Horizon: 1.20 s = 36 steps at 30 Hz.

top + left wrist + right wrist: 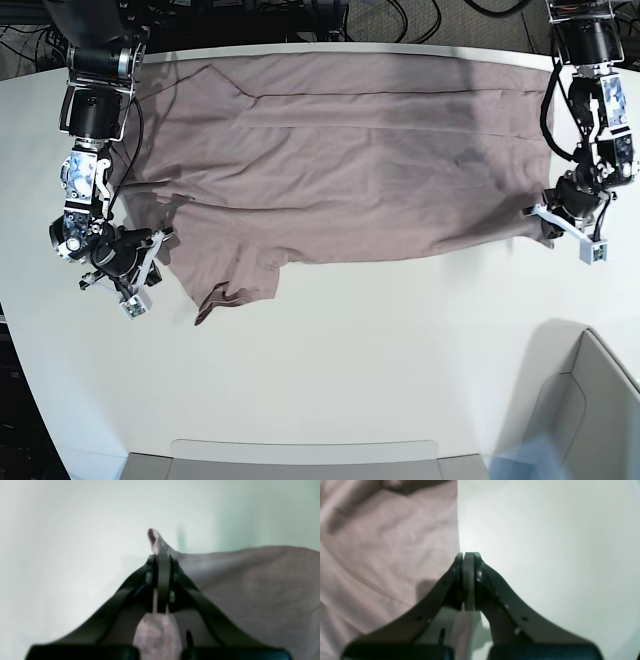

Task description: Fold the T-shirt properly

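T-shirt (340, 150) lay spread across the white table (350, 370), folded lengthwise | left gripper (162, 560) pinched a fabric corner, jaws closed on it | right gripper (468, 557) sat shut at the opposite edge | only base view showed a sleeve (235, 280) trailing below the fold.

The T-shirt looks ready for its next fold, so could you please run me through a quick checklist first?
1. Left gripper shut on the T-shirt: ok; pink fabric pokes out past the tips.
2. Right gripper shut on fabric: cannot tell; the jaws are shut at the shirt's edge, no cloth shows between the tips.
3. Shirt lies flat: not ok; bunched and creased near the sleeve.
4. Table in front of the shirt bare: ok.
5. Grey bin away from the shirt: ok.
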Each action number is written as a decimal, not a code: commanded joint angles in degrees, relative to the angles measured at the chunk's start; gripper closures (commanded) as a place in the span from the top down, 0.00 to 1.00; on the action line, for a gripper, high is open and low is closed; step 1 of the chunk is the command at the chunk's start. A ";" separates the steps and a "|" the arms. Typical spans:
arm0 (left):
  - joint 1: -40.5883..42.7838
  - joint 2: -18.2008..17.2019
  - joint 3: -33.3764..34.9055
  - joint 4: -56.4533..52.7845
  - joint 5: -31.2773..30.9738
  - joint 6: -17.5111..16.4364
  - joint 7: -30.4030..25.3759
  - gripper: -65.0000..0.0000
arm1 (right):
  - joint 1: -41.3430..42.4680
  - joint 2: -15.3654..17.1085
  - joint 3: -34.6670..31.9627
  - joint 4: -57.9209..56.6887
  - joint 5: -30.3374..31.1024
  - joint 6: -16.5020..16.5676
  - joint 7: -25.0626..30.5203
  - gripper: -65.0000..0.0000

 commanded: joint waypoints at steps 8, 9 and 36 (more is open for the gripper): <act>0.66 0.39 -5.69 7.26 -0.45 -0.20 6.93 0.00 | -1.89 1.59 2.02 7.73 3.10 0.02 -4.26 0.00; 0.92 0.74 -6.12 7.43 -0.45 -0.20 7.02 0.00 | -2.15 1.59 2.02 7.55 3.10 0.02 -4.26 0.00; 1.10 1.70 -6.39 7.43 -0.45 -0.20 7.20 0.00 | 15.17 1.85 -4.66 -31.39 3.19 0.02 13.50 0.22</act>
